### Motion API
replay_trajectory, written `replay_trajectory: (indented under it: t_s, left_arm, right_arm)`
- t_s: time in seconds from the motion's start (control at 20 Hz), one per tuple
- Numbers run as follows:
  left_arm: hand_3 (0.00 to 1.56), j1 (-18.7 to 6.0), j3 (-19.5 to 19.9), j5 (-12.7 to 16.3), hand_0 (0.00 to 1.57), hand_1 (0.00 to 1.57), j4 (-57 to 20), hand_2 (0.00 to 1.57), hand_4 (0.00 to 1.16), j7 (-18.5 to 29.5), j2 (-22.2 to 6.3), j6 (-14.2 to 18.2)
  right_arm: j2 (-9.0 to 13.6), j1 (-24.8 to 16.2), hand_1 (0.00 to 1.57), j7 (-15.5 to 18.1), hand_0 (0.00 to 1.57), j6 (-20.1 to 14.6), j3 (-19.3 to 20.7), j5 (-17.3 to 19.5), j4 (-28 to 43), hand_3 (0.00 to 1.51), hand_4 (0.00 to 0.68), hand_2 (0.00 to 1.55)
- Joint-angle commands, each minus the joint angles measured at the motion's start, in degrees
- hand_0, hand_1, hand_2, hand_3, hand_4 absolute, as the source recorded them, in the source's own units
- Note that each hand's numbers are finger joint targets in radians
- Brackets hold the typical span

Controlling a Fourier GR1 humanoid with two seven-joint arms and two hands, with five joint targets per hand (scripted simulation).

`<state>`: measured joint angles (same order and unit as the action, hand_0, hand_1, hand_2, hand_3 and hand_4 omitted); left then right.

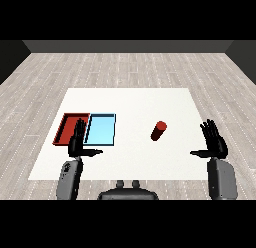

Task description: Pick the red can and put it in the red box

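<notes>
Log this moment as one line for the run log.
red can: on table, ungrasped | left robot hand: open, over red tray | right robot hand: open, right of can | light blue tray: untouched

One head view only — set high behind the white table (130,99), looking down and forward across it.

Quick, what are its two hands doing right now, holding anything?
Left hand: open, fingers straight, holding nothing.
Right hand: open, fingers straight, holding nothing; the red can stands apart on the table.
</notes>
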<state>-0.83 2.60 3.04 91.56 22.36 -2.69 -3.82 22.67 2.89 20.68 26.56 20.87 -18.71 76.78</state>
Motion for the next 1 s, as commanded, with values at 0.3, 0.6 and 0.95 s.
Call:
replay_trajectory:
  t_s: [0.3,0.6,0.95]
  left_arm:
    - [0.00,0.3,1.5,1.4,0.00,0.00,-0.1,0.00,0.00,2.5,-0.8,-1.6]
    - [0.00,4.0,-3.0,0.0,0.00,0.00,5.4,0.00,0.00,1.0,2.0,-0.5]
    - [0.00,-0.7,2.1,3.2,0.00,0.00,2.3,0.00,0.00,1.0,-0.6,-1.2]
  right_arm:
    - [1.8,1.2,0.00,8.4,0.00,6.0,2.6,2.5,-8.3,0.00,0.000,0.00]
    - [1.9,4.4,0.00,4.9,0.00,5.6,2.2,1.3,-10.7,0.00,0.000,0.00]
    - [0.2,9.9,0.00,10.4,0.00,2.7,-0.9,7.7,-18.8,0.00,0.000,0.00]
